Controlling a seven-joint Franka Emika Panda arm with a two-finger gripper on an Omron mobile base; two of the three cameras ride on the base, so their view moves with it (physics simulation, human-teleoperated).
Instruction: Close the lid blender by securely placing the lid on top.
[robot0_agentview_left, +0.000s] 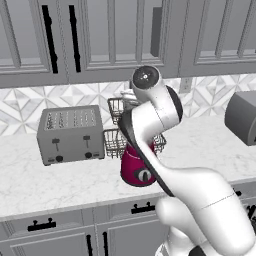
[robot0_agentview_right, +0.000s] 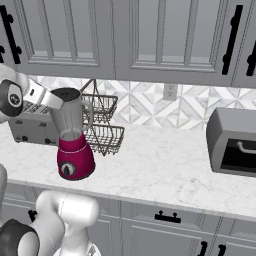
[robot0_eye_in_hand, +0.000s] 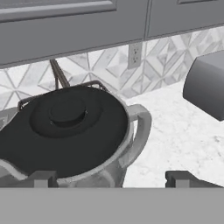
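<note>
One blender (robot0_agentview_right: 74, 145) stands near the front edge of the marble bench (robot0_agentview_right: 165, 170), magenta base down, clear jar upright. One dark lid (robot0_eye_in_hand: 65, 127) sits on the jar's mouth. The claw (robot0_eye_in_hand: 111, 178) hovers just beside it, its two fingertips (robot0_eye_in_hand: 43, 178) spread wide, holding nothing. Behind the blender stand one wire basket rack (robot0_agentview_right: 102, 125) and one silver toaster (robot0_agentview_left: 70, 134). One dark box appliance (robot0_agentview_right: 232, 142) sits toward the bench's right end.

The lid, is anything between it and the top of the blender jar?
No, nothing visible. In the hand view the lid already sits on the blender jar's mouth, with the open jaws apart just below it.
</note>
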